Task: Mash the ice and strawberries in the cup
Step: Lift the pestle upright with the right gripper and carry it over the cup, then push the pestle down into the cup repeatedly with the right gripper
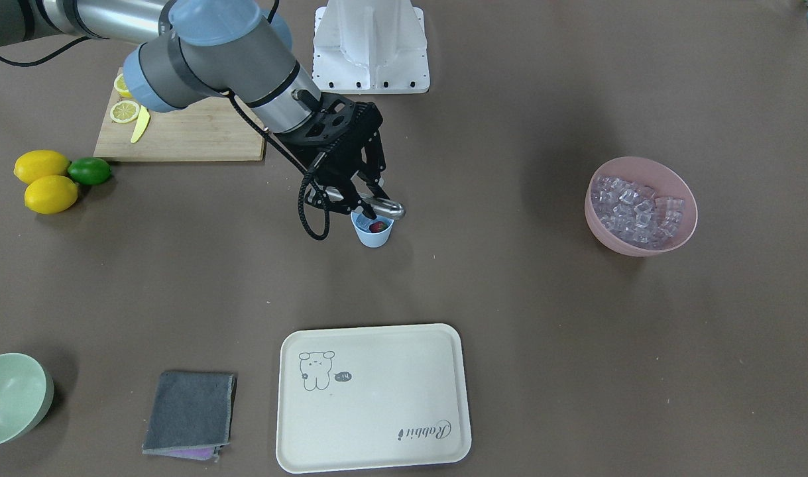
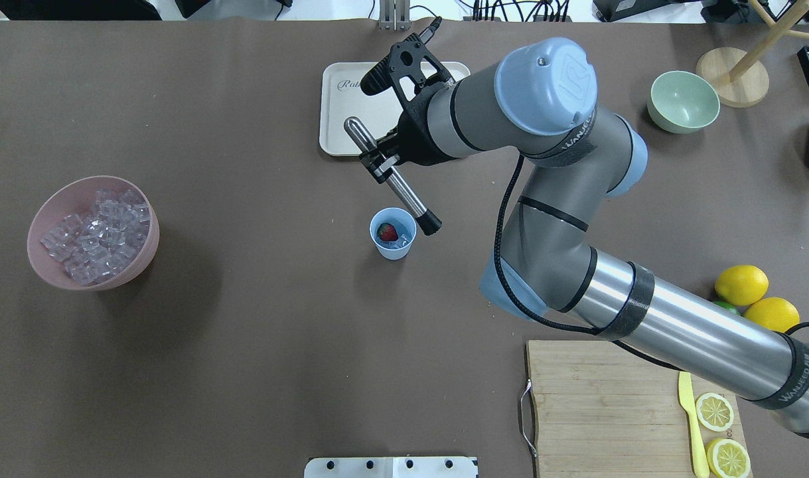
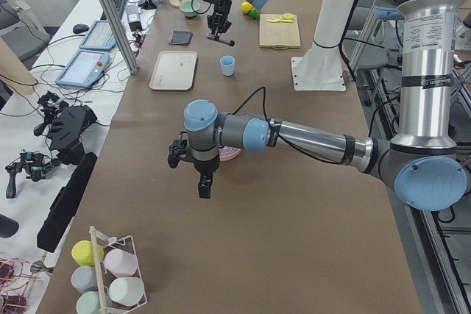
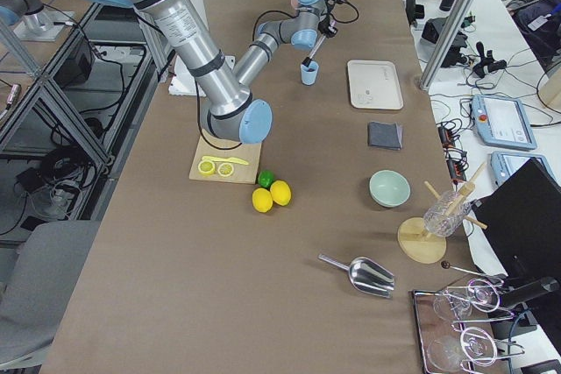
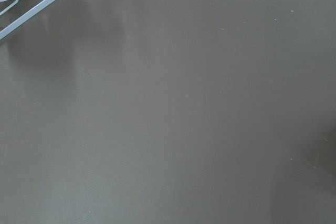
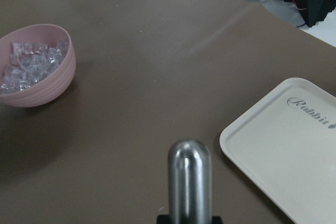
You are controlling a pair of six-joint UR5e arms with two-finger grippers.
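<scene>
Now, right hand (image 2: 379, 161) clamps muddler (image 2: 399, 192), tilted just above cup (image 2: 394, 253) w/ strawberry (image 2: 387, 232) & ice (image 2: 400, 241); off-centre plunge could tip the light cup, nothing steadying it.

The right gripper (image 3: 215, 29) holds a metal stick with a black tip (image 3: 224, 39) above the small light blue plastic cup (image 3: 227, 65), near the far end of the brown table (image 3: 309, 255).

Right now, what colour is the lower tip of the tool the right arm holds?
Black tip on a silver shaft; overhead view shows it best.
</scene>
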